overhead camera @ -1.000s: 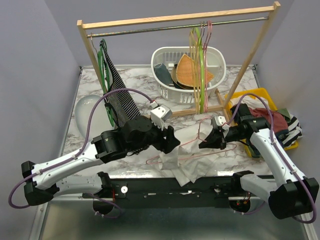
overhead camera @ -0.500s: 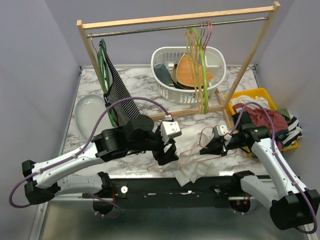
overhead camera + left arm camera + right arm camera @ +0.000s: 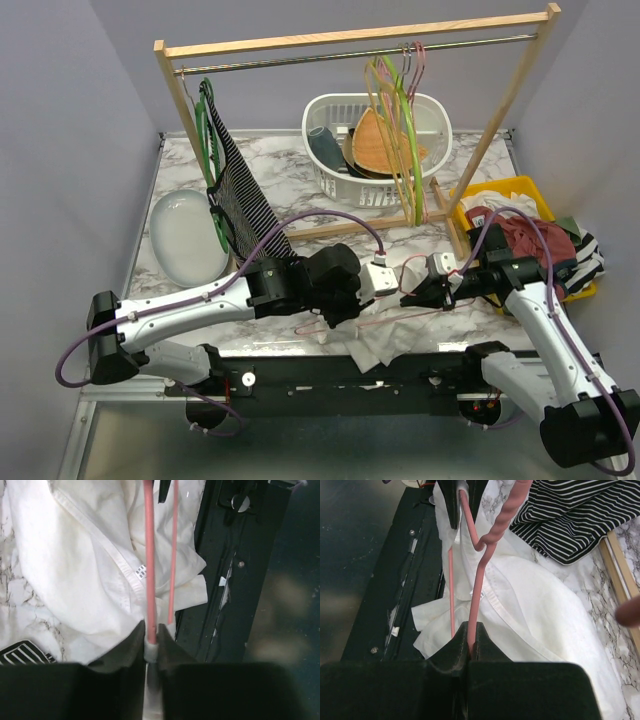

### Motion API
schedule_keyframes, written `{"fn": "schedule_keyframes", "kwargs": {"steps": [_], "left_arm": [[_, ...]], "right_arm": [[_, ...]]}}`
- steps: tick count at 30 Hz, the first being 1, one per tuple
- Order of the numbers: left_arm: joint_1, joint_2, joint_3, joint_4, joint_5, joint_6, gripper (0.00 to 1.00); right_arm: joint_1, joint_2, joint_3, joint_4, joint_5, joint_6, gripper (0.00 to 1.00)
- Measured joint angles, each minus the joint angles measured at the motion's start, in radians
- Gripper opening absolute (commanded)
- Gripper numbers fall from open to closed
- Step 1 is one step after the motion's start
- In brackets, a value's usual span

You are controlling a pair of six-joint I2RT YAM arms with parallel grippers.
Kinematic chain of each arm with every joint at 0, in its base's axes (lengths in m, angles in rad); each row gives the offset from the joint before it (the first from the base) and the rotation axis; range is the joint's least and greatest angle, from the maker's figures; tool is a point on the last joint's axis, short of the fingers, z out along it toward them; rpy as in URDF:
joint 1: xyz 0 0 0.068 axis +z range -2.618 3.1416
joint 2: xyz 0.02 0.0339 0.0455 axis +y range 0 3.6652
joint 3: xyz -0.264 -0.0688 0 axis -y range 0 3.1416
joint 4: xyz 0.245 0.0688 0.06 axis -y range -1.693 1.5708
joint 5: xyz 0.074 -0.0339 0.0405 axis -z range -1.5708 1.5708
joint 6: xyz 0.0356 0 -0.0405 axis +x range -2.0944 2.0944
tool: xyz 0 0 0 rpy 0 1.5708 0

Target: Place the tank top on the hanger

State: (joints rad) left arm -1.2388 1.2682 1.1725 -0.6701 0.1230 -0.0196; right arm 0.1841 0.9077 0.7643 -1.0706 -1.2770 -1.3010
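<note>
From above, the left gripper reaches across the front of the marble table and comes down on the near left part of the pink hanger. The right gripper meets the same hanger near its hook. The hanger lies tilted over the white tank top, which is crumpled at the table's front edge between the two arms. In the left wrist view, the left gripper is clamped on one pink wire of the hanger, with a bit of white pinched in alongside it. A second wire runs just beside it, and the tank top is spread beneath. In the right wrist view, the right gripper is clenched on the hanger below its twisted neck. The left gripper pinches the far end, the tank top lies below, and a striped garment lies beyond.
</note>
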Motion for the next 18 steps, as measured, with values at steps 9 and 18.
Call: {"fn": "schedule_keyframes", "kwargs": {"steps": [9,18], "left_arm": [[0.000,-0.066,-0.111,0.079,-0.042,-0.050,0.00],[0.000,-0.253,-0.342,0.130,-0.078,-0.148,0.00]], "right_arm": [[0.001,-0.027,-0.024,0.060,0.021,0.117,0.54],[-0.190,-0.122,-0.018,0.245,0.153,0.526,0.76]]}}
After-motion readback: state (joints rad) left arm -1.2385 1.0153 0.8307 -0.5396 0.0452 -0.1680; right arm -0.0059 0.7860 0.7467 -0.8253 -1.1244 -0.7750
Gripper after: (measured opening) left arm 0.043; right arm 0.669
